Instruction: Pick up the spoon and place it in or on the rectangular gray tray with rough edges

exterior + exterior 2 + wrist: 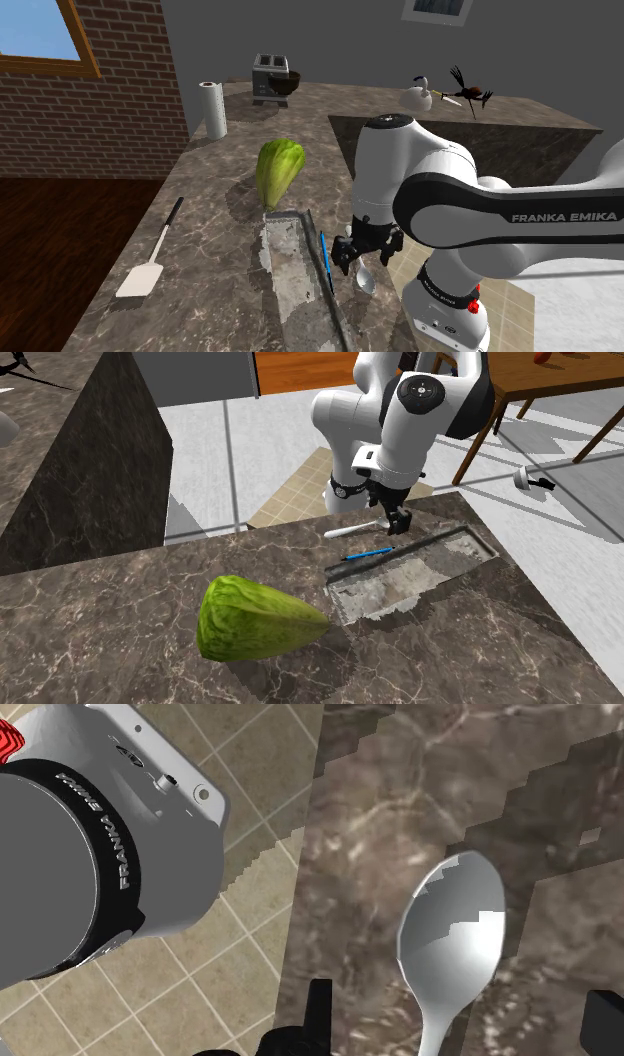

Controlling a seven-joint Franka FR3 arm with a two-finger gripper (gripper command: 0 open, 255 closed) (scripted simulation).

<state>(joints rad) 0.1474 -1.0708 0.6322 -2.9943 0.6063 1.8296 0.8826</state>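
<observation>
Veined brown counter (pixel 210 200), brick wall (pixel 110 90); tool (pixel 460 996) wide open astride spoon (pixel 455 919), not touching; tray (pixel 285 262) near.

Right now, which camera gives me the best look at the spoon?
The wrist view: the spoon has its bowl large and unobstructed just beyond the open tool. The shoulder view catches the bowl poking out under the tool; the second exterior view shows it as a thin white sliver by the tool.

Even, bright rendered light; jagged-edged shadows across the marbled counter (pixel 380 824).
</observation>
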